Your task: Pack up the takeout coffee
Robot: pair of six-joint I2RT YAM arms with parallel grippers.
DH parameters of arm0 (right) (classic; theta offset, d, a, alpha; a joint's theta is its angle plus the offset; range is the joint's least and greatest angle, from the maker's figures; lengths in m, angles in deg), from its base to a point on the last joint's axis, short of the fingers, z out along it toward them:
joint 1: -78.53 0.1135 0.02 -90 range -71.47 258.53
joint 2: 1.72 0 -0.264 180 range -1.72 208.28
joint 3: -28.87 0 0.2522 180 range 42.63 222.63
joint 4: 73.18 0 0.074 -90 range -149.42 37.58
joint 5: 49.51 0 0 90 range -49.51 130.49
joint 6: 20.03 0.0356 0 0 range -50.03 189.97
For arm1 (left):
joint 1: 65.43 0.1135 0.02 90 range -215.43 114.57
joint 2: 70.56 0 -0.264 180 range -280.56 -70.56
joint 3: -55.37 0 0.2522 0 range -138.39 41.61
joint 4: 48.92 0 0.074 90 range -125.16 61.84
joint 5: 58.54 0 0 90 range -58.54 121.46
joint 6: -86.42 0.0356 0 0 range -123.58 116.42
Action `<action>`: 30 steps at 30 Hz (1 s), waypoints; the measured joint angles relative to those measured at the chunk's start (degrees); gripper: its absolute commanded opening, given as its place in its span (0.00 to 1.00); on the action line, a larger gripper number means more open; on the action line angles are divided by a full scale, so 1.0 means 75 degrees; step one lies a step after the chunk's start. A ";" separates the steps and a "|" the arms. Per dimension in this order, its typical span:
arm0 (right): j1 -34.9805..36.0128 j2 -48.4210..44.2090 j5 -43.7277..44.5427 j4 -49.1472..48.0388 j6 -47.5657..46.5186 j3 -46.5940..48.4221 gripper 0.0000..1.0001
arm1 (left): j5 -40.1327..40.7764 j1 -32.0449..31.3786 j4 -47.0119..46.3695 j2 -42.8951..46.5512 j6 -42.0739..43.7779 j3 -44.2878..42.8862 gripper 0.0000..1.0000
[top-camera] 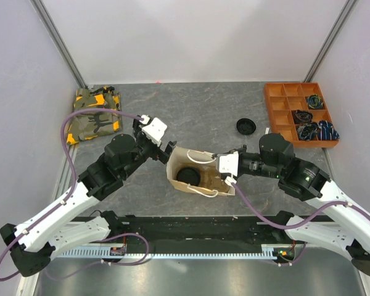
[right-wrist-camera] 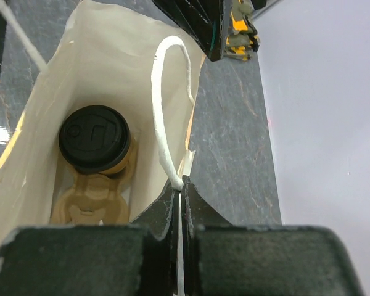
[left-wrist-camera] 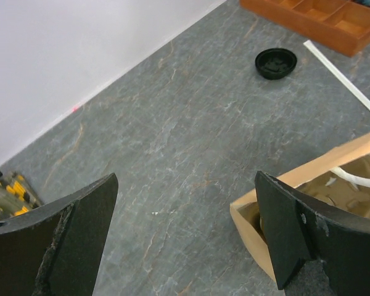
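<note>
The takeout coffee cup (top-camera: 188,176), tan with a black lid, stands inside the brown paper bag (top-camera: 172,179) at the table's middle. In the right wrist view the cup (right-wrist-camera: 94,139) sits in a pulp carrier (right-wrist-camera: 89,206) at the bag's bottom. My right gripper (top-camera: 227,168) is shut on the bag's far wall, near its right end, at the root of a white handle (right-wrist-camera: 169,105); its jaws (right-wrist-camera: 180,185) pinch the paper. My left gripper (top-camera: 166,150) is open and empty at the bag's far left corner (left-wrist-camera: 253,222). Its right finger (left-wrist-camera: 290,234) overlaps the rim.
A loose black lid (top-camera: 245,126) lies on the table behind the bag and also shows in the left wrist view (left-wrist-camera: 275,63). An orange compartment tray (top-camera: 282,114) holds small items at the back right. A camouflage-patterned bundle (top-camera: 95,114) lies at the back left.
</note>
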 measured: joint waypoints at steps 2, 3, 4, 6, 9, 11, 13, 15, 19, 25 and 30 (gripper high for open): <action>-0.0009 0.0061 0.0157 -0.0026 0.0073 0.0000 0.00 | -0.0032 0.0280 0.0000 -0.0137 -0.0140 0.0000 0.99; -0.0009 0.0090 0.0242 -0.0047 0.0102 0.0000 0.00 | -0.0041 0.0388 0.0000 -0.0195 -0.0201 -0.0012 0.99; -0.0023 0.0140 0.0332 -0.0073 0.0149 0.0000 0.00 | -0.0070 0.0545 0.0006 -0.0286 -0.0303 -0.0044 0.99; -0.0035 0.0242 0.0495 -0.0134 0.0248 0.0000 0.00 | -0.0166 0.0839 0.0026 -0.0490 -0.0504 -0.0149 0.99; -0.0087 0.0446 0.0775 -0.0280 0.0469 0.0000 0.06 | -0.0350 0.1253 0.0093 -0.0772 -0.0766 -0.0318 0.99; -0.0114 0.0554 0.0924 -0.0344 0.0565 0.0000 0.11 | -0.0458 0.1416 0.0111 -0.0871 -0.0871 -0.0364 0.99; -0.0172 0.0650 0.1084 -0.0428 0.0664 0.0000 0.14 | -0.0533 0.1515 0.0114 -0.0933 -0.0950 -0.0379 0.99; -0.0265 0.0708 0.1215 -0.0458 0.0755 0.0000 0.18 | -0.0603 0.1588 0.0122 -0.0979 -0.1008 -0.0385 0.99; -0.0481 0.0793 0.1378 -0.0472 0.0836 0.0000 0.33 | -0.0615 0.1702 0.0178 -0.1067 -0.1107 -0.0391 0.99; -0.0679 0.0991 0.1454 -0.0536 0.0953 0.0000 0.47 | -0.0615 0.1778 0.0189 -0.1157 -0.1145 -0.0455 0.99; -0.0694 0.1020 0.1437 -0.0548 0.1055 0.0052 0.54 | -0.0615 0.1807 0.0210 -0.1154 -0.1145 -0.0463 0.99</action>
